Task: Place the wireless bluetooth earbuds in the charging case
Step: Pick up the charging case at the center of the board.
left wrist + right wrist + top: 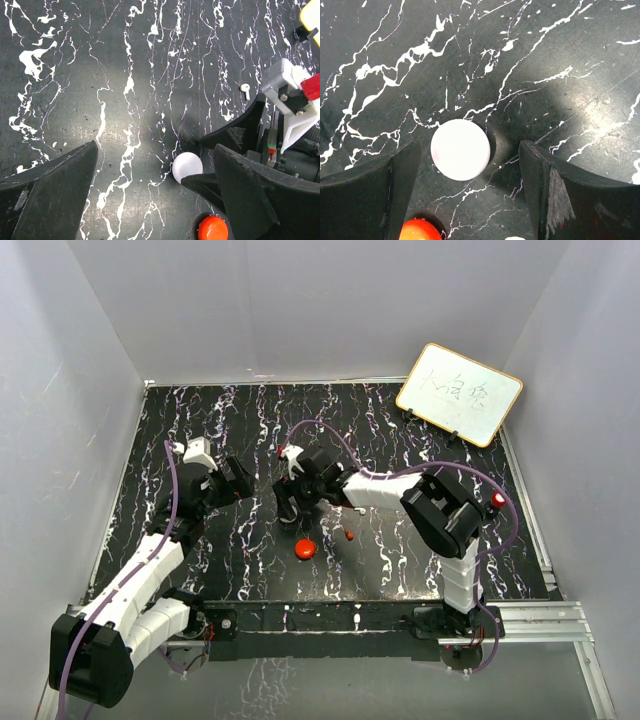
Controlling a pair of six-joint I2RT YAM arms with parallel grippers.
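Straddling white puck (459,149) (prob the case) w/ my right end effector (470,146), jaws spread, no contact; left end effector (155,147) spread too. Whitish earbud (245,90) lies apart on surface (75,100). Next, prob: close squarely, no skidding.

Both arms wear white shells between bulky black joint housings. The left arm (140,585), at the lower left of the top view, has a large black block at its elbow and a white box near its wrist. A purple cable (172,490) runs along it. The right arm (455,540), centre right, has a second purple cable (335,435) and a small red spot (497,500) on its black housing. The left gripper (155,147) and right gripper (470,145) have matt black, wedge-shaped fingers (370,195). The one at the lower right of the right wrist view shows pale scuffs. A white bracket (287,85) with a red tab sits at the right edge of the left wrist view.
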